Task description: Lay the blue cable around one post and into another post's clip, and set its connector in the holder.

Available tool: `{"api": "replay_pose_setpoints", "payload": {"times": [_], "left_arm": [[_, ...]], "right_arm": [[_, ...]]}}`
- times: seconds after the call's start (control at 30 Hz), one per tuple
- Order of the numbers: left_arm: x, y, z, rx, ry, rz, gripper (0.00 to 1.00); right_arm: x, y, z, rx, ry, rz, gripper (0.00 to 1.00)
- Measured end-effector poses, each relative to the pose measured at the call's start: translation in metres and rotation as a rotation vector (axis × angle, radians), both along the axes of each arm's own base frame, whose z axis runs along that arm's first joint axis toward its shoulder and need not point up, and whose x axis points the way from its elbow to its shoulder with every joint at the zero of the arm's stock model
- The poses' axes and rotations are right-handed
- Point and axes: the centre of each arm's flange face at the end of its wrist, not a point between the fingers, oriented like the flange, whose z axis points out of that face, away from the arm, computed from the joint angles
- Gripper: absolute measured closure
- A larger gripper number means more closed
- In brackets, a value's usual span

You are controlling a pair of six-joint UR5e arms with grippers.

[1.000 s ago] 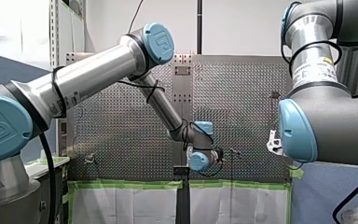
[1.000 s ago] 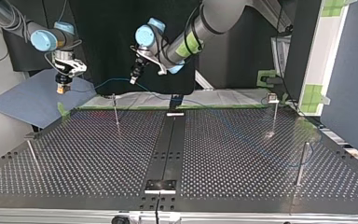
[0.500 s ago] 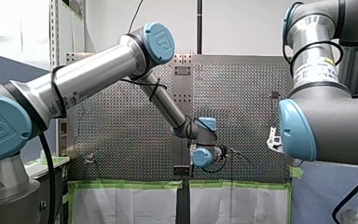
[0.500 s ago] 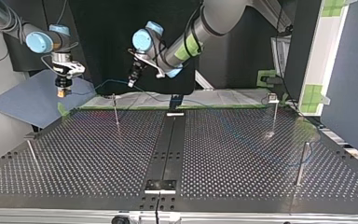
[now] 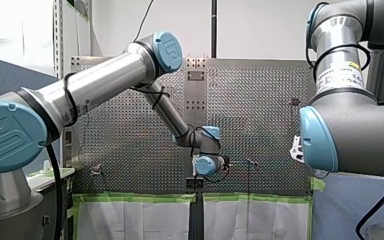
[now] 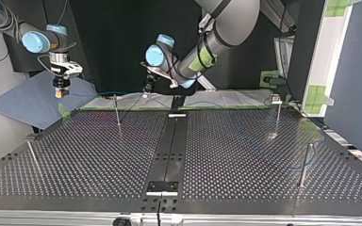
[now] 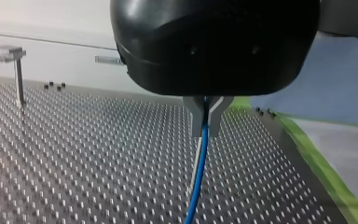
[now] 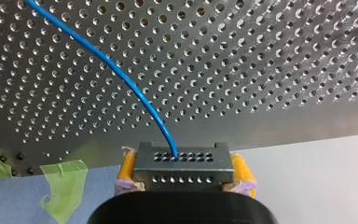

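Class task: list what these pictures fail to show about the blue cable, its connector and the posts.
Left wrist view: the blue cable is cut off by the edge past my left gripper.
Right wrist view: the body of my right gripper hides the near end of the connector.
Top view: cable too thin to trace round any post.

Blue cable arcs from the grey multi-hole connector clamped in my right gripper; further along, my left gripper pinches it
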Motion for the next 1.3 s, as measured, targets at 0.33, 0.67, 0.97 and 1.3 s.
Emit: {"api": "replay_pose_setpoints", "payload": {"times": [0.33, 0.67, 0.97, 1.3], "left_arm": [[0.015, 0.015, -0.004, 0.006, 0.011, 0.014, 0.99], [0.004, 0.011, -0.009, 0.021, 0.027, -0.021, 0.99], [0.003, 0.011, -0.034, 0.038, 0.057, -0.028, 0.97], [0.018, 0.009, -0.035, 0.025, 0.071, -0.032, 0.97]], "right_arm": [[0.001, 0.000, 0.000, -0.002, 0.000, 0.000, 1.00], [0.003, 0.000, 0.000, -0.003, 0.000, 0.002, 1.00], [0.004, 0.000, 0.000, -0.003, 0.000, 0.005, 1.00], [0.004, 0.000, 0.000, -0.003, 0.000, 0.003, 1.00]]}}
